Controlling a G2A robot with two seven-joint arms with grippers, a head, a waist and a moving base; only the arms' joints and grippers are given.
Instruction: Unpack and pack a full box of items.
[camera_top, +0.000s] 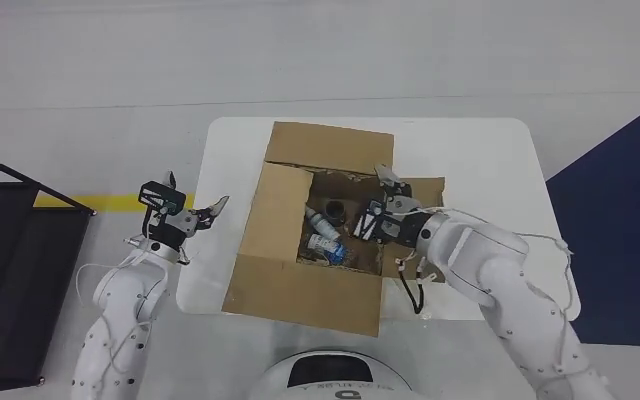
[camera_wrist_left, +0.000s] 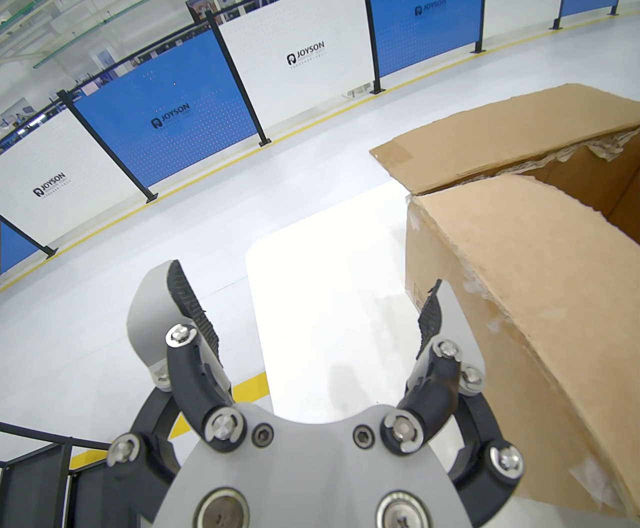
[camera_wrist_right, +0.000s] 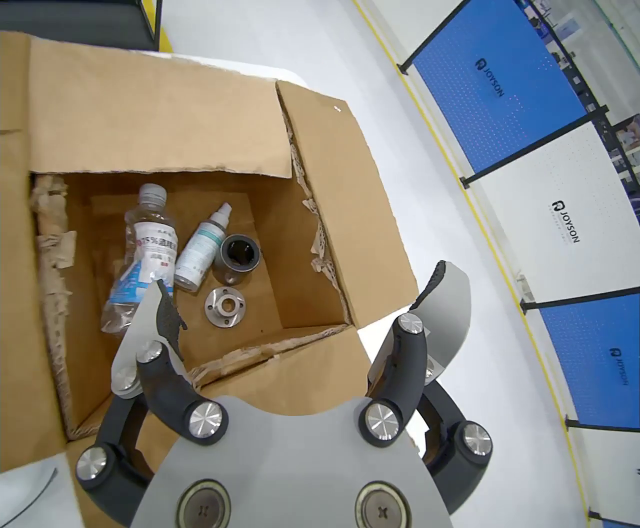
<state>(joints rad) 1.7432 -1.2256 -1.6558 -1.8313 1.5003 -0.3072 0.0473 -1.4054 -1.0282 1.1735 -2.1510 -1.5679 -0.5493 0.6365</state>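
Off the desk's (camera_top: 480, 150) left edge the left claw (camera_top: 197, 192) hangs released and empty. The box (camera_top: 300, 285) sits mid-desk, flaps out, holding a water bottle (camera_wrist_right: 142, 245), spray bottle (camera_wrist_right: 200, 250) and metal fittings (camera_wrist_right: 226, 305). The right claw (camera_wrist_right: 300, 280) hovers released over its right rim. If it descends, a finger could snag the torn flap or pinch both touching bottles.
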